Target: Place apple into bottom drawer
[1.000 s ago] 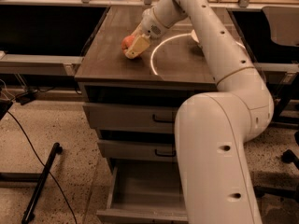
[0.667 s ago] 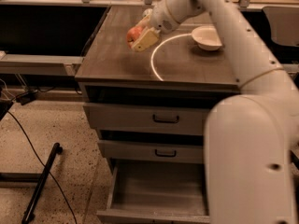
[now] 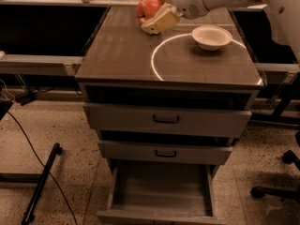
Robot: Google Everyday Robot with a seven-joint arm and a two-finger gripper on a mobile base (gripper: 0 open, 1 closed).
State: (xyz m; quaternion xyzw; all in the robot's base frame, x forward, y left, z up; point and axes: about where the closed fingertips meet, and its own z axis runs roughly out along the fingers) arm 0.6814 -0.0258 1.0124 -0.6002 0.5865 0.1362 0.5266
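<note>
The red-orange apple is held in my gripper, lifted above the far left part of the cabinet top. The gripper's cream fingers are shut around the apple, with the white arm reaching in from the upper right. The bottom drawer is pulled open at the foot of the cabinet, a grey box with a bare floor, well below and in front of the apple.
A white bowl sits on the cabinet top inside a bright ring. Two upper drawers with black handles are closed. A black stand leg and cable lie on the floor at left. A chair base is at right.
The gripper has lifted the apple off the cabinet top and carried it up. The arm has swung out of the foreground, uncovering the drawers and the bowl.
</note>
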